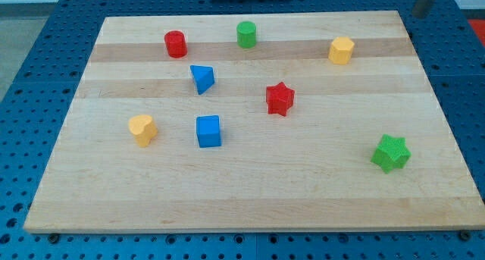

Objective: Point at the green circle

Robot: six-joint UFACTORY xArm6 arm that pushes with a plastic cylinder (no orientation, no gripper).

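The green circle (246, 34) is a short green cylinder standing near the top edge of the wooden board (250, 199), a little left of the middle. A dark rod comes in at the view's top right, beyond the board's corner; my tip (419, 16) is at its lower end. The tip is far to the right of the green circle and touches no block.
A red cylinder (176, 44) is left of the green circle. A blue triangle (201, 79), blue cube (208, 131), yellow heart (142, 130), red star (280, 99), yellow hexagon (341, 51) and green star (391, 153) are spread over the board.
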